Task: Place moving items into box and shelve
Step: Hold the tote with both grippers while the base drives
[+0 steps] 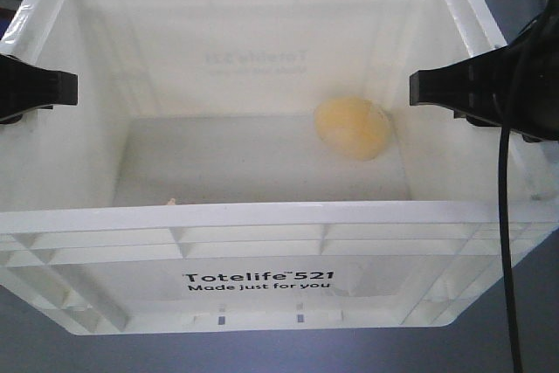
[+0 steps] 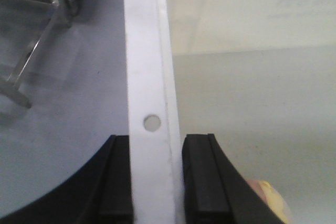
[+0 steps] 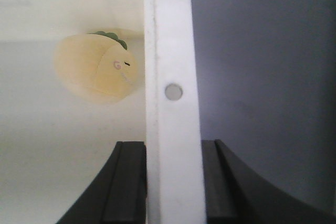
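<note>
The white box (image 1: 262,216), printed "Totelife 521", fills the front view. A yellow-orange plush toy (image 1: 354,128) lies on its floor at the back right. The right wrist view shows that plush (image 3: 97,69) with a green leaf and a stitched face. A sliver of another soft item (image 2: 270,203) shows near the left wall. My left gripper (image 1: 52,89) is shut on the box's left rim (image 2: 149,77), one finger on each side of it. My right gripper (image 1: 432,89) is shut on the right rim (image 3: 170,51) in the same way.
A grey-blue surface (image 1: 35,347) lies under and around the box. A black cable (image 1: 505,242) hangs from the right arm in front of the box's right corner. A metal frame (image 2: 31,56) stands outside the left wall.
</note>
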